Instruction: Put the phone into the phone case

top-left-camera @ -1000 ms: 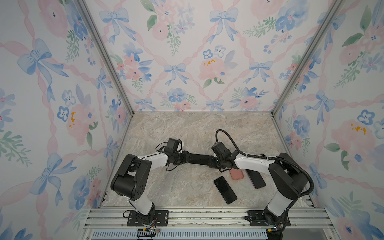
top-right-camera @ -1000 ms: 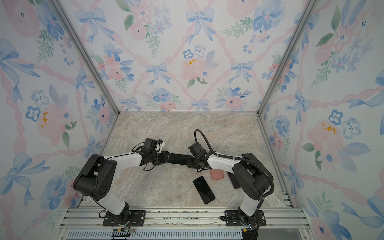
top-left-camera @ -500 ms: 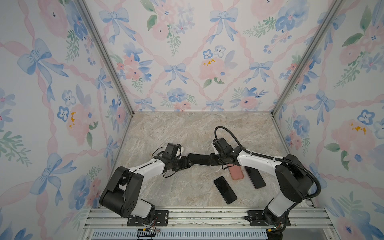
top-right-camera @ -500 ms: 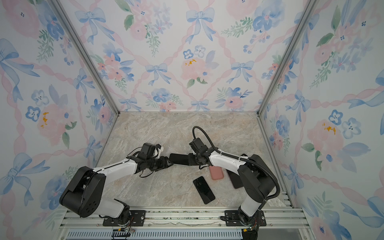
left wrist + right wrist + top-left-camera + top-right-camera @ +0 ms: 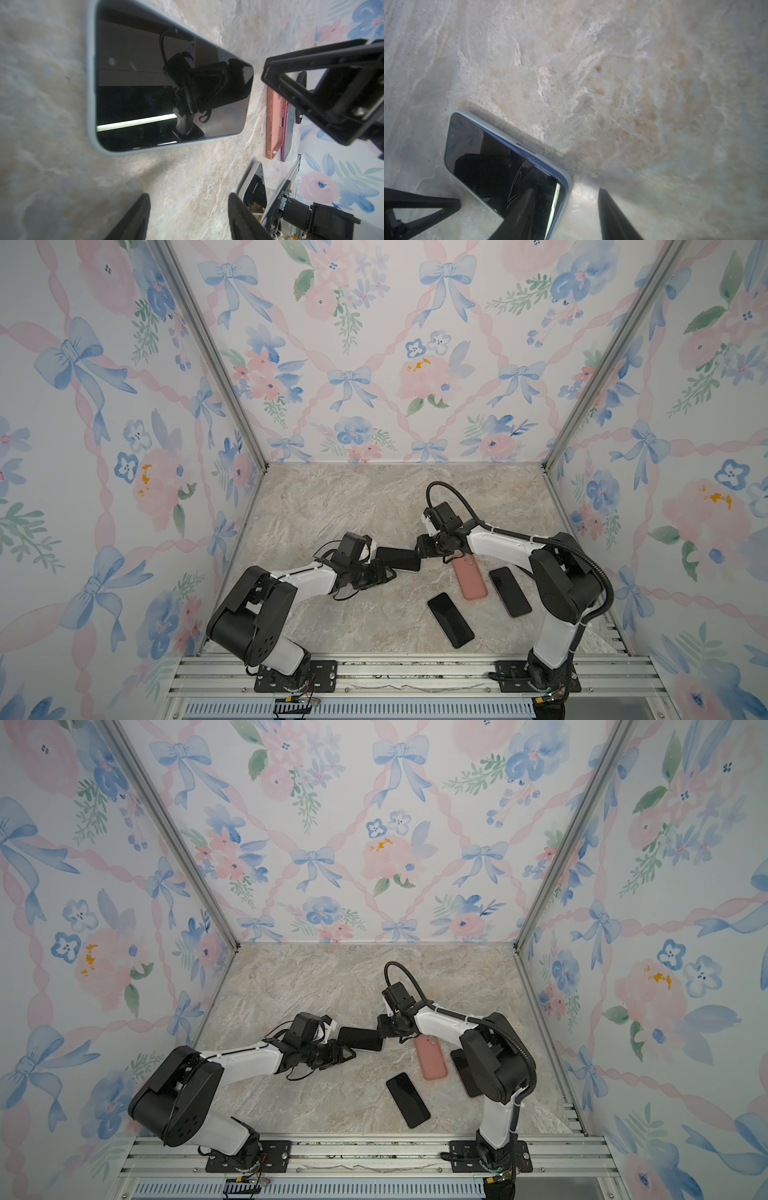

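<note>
**Phone looks cased: the risk now is knocking it while clearing the arms**

Left gripper (image 5: 188,195): fingers (image 5: 139,218) apart, nothing between them, low over the table (image 5: 353,506), just short of the phone's end. If I drive it forward, it shoves the phone. A finger catching the rim could lever the phone back out.

Phone (image 5: 166,83) lies flat, screen up, inside the blue case (image 5: 91,83), mid-table between the two grippers. The rim looks even along the sides I can see, but I can't tell if every corner is seated. A proud corner could pop on any nudge.

Right gripper (image 5: 564,190): fingers (image 5: 614,216) apart, not clamped. One hangs over the screen corner, the other sits just off the case's side with a gap showing. I can't tell whether the screen-side finger touches the glass. A low pull-back or a stray close here could drag or tip the phone, or mark the screen.

Further right, the pink case (image 5: 469,578) lies partly under the right forearm. A dark phone (image 5: 510,592) is just beside it and a black phone (image 5: 451,620) sits nearer the front. A low swing of that arm could sweep them.
</note>
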### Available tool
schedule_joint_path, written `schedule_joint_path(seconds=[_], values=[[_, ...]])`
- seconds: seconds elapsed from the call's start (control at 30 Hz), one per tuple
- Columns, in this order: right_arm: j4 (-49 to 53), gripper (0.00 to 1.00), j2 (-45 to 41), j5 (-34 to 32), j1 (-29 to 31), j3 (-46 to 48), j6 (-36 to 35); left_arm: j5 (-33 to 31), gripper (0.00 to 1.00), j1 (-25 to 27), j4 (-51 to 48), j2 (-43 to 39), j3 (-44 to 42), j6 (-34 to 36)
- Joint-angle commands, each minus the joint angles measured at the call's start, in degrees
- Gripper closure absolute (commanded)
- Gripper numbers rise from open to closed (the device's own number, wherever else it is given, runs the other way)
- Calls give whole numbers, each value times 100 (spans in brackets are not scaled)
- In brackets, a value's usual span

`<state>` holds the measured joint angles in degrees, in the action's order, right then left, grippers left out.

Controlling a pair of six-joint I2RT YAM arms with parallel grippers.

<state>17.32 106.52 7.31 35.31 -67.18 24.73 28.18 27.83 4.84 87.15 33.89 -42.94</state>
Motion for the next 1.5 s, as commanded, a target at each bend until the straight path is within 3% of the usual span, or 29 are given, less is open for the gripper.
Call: schedule_joint_path(seconds=[0.0,0.27,0.4,0.83,1.0,1.13,1.47], values=[[-119,45,148,315,-42,-95,-123,99,38,22,187,273,-13,-57],[-396,44,530,710,-129,-248,-163,141,41,-235,390,783,120,67],[-433,48,624,923,-138,-318,-181,214,41,-366,394,1057,358,185],[-537,58,-14,1011,57,370,146,363,42,-388,395,1697,1185,283],[-431,63,-156,830,115,456,201,347,43,-476,377,1579,1024,286],[-150,66,-280,270,43,458,-103,258,44,-526,307,1258,683,239],[-238,71,-53,565,29,238,-181,431,44,-443,585,1284,530,19]])
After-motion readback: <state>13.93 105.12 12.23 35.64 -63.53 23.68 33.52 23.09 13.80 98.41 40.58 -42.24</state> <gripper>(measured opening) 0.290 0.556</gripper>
